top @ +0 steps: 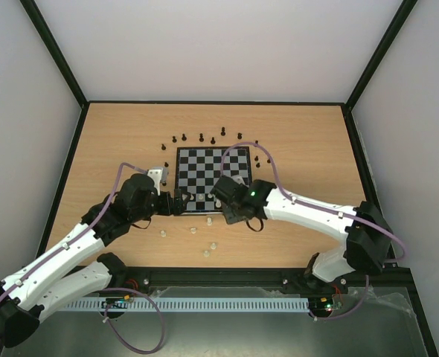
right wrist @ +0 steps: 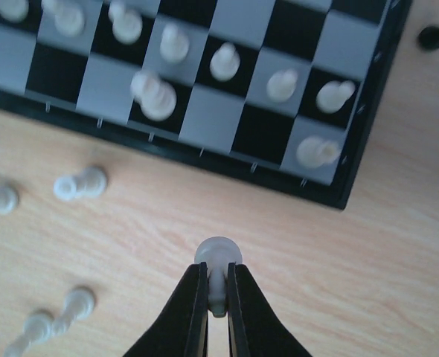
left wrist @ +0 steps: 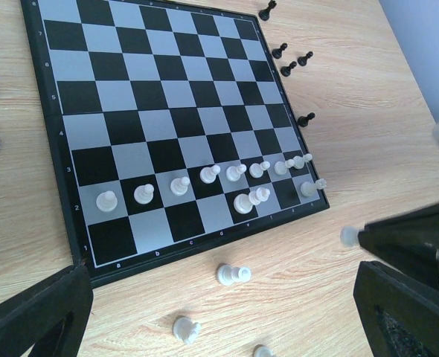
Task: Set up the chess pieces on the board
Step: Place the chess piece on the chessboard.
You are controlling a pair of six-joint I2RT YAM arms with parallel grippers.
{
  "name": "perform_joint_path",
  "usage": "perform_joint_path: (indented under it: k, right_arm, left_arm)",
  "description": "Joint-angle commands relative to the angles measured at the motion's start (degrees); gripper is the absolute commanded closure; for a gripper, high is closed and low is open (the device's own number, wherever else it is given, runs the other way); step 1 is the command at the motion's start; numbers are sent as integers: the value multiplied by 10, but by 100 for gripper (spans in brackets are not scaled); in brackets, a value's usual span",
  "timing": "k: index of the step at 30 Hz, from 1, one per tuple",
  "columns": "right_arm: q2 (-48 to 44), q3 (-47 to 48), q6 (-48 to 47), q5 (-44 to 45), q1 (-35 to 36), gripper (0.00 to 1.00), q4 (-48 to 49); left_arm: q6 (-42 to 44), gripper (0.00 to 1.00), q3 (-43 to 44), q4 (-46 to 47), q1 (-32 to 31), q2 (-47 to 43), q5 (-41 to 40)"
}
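The white side looks about half done, as I judge it. On the board (left wrist: 152,89) a full line of white pawns (left wrist: 208,174) stands on the second row, eight as I count them; in the nearest row only two bigger white pieces (left wrist: 243,202) are placed, one of them on the corner square. Several loose white pieces (left wrist: 233,274) lie on the table (left wrist: 353,97) just beside the near edge of the board; the black pieces (top: 202,137) all stand off the board, around its far edge and its sides, so the black side is not yet begun.

The right gripper (right wrist: 217,281) is closed on one small white piece (right wrist: 218,253) with a round head, above the table near the board's corner; the left gripper (top: 177,202) stands wide open and holds nothing, close to the near left corner.

The frame of the board carries small numbers along one side and letters along the near side; I can read 1 to 6 and a, b, c; no brand is visible.
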Motion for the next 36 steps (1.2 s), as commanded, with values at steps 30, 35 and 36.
perform_joint_path:
  k: [30,35,36]
  right_arm:
    - [164,72,-78,-28,-116,95,24]
    - [171,69,-80,-25,-120,94,27]
    - [173,68,-80,-24,-120,94,26]
  left_arm:
    - [5,1,-4,1,2,-5,5]
    - [5,1,-4,2,2,-2,4]
    - [5,1,-4,2,2,-2,4]
